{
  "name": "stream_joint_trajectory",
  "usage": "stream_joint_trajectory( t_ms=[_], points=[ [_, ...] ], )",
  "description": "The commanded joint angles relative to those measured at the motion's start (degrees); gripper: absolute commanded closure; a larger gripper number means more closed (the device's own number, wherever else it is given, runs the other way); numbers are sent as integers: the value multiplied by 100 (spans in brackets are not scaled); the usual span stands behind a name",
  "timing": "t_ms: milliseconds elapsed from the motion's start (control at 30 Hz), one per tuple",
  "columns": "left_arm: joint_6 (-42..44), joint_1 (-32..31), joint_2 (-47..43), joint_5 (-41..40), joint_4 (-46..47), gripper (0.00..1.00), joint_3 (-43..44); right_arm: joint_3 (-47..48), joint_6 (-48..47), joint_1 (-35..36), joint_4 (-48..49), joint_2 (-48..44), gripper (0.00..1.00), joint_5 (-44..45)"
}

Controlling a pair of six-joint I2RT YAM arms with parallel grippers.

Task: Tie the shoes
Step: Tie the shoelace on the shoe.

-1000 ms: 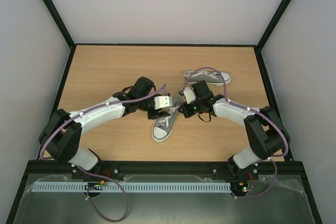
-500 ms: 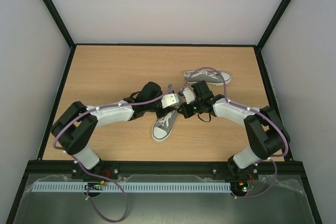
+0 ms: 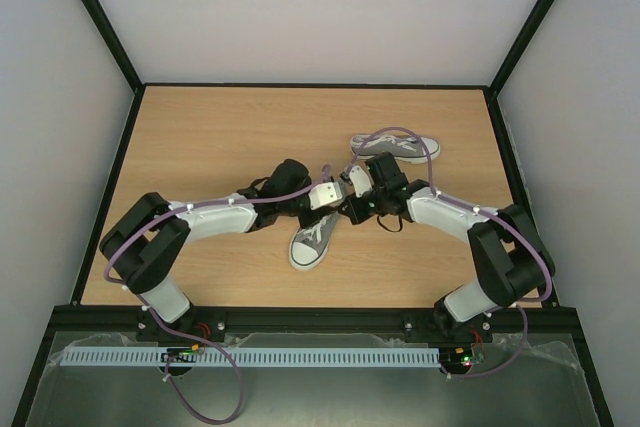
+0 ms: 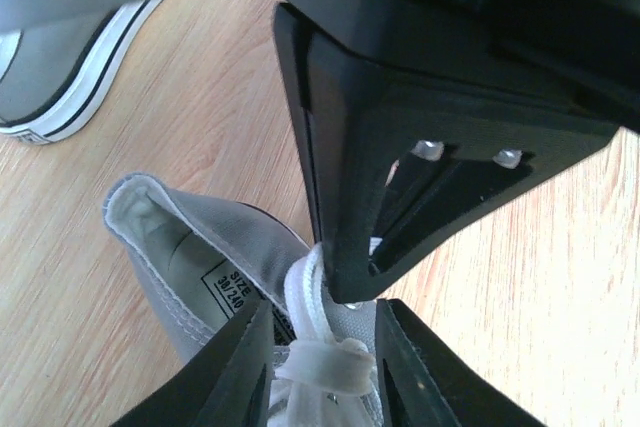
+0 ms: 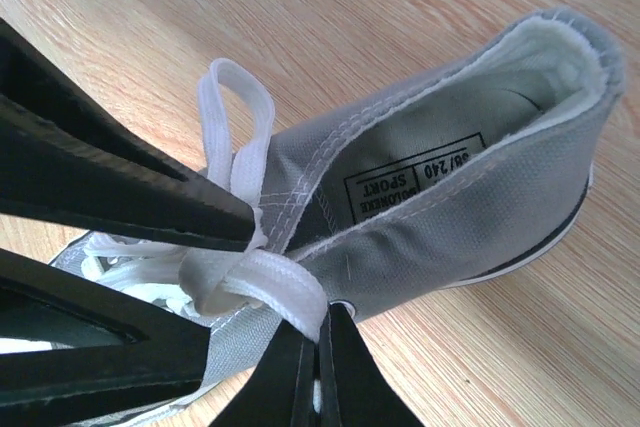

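Wooden table [image 3: 200, 137] holds 2 shoes, 1 mid-surface; left gripper [image 4: 320, 367] has slid in, jaws apart but narrowing astride its white lace [image 5: 255, 282], beside right gripper [image 5: 318, 337] pinching that lace: knot-forming looks underway.

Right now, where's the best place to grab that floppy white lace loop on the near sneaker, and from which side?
Probably pinch the lace loop just under its rounded top, squeezing both flat strands together. Come from the side facing away from the sneaker collar: the loop stands free there, while its base is crowded by the left gripper and right gripper.
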Motion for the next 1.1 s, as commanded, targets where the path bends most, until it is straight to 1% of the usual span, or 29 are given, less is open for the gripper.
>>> stream_joint_trajectory(
  t_ms=[0,133,433,567,767,900,1000,1067],
  points=[
    [60,-17,89,135,-140,70,-99,183,-22,-16,-322,-243,99,49],
    [93,23,25,127,-205,72,-157,160,-84,-16,-444,-371,99,138],
    [-44,85,-4,162,-198,90,-240,121,-116,-16,-586,-474,99,239],
    [-10,110,-63,184,-239,88,-295,172,-220,-37,-729,-555,99,444],
    [-1,139,-66,237,-206,88,-340,184,-264,-68,-862,-697,99,443],
    [-1,165,-57,279,-171,91,-353,143,-225,-90,-870,-781,99,471],
    [-22,172,-70,290,-127,98,-384,150,-222,-156,-874,-862,99,491],
    [-40,173,-82,302,-83,98,-420,132,-227,-181,-831,-897,99,433]
  ],
)
